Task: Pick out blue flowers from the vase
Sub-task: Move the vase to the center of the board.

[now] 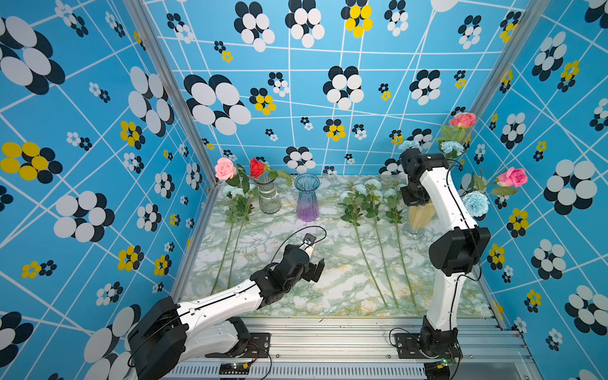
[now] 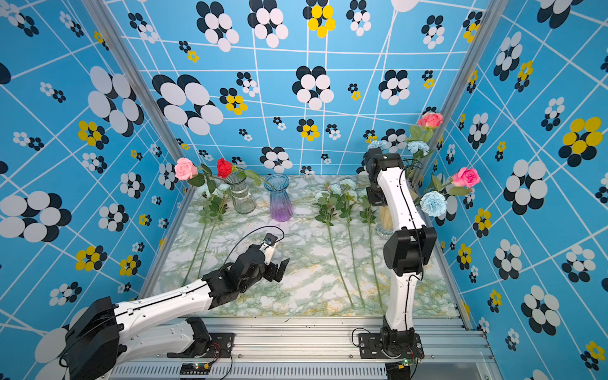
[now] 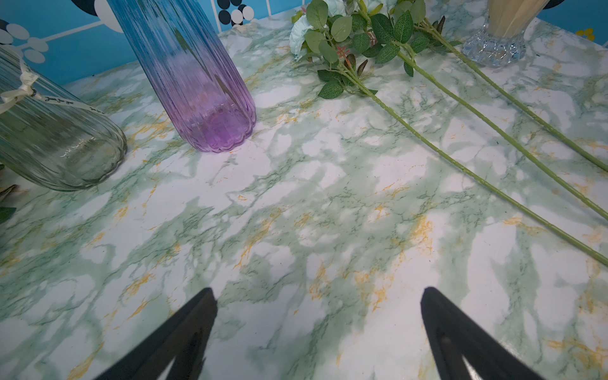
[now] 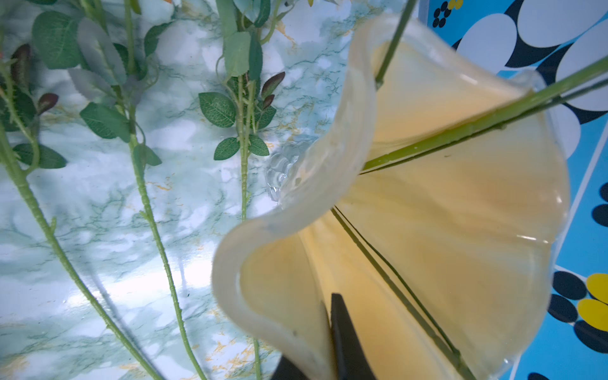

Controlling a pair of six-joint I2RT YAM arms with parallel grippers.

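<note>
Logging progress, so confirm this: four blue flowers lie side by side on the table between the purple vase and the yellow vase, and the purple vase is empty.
Not four. Three blue flowers lie side by side on the table between the purple vase and the yellow vase; both top views show just three stems there. The purple vase is empty, as stated.
</note>
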